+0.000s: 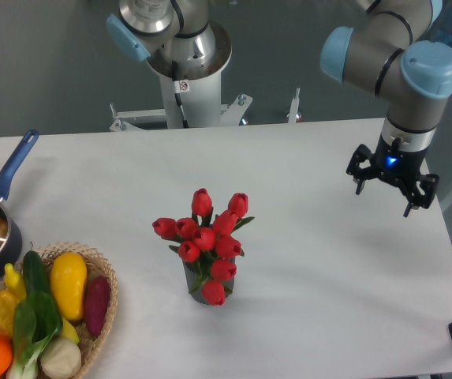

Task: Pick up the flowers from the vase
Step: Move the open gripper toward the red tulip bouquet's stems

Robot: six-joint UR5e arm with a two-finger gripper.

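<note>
The bunch of red tulip flowers point(208, 237) stands in the small dark grey vase point(196, 289) near the middle of the white surface point(328, 276). The stems run up and down, buds on top. The black tool point(391, 189) hangs open, well apart on the right.

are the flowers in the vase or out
In: the flowers stand bunched in the vase, and the open gripper is far to the side.
</note>
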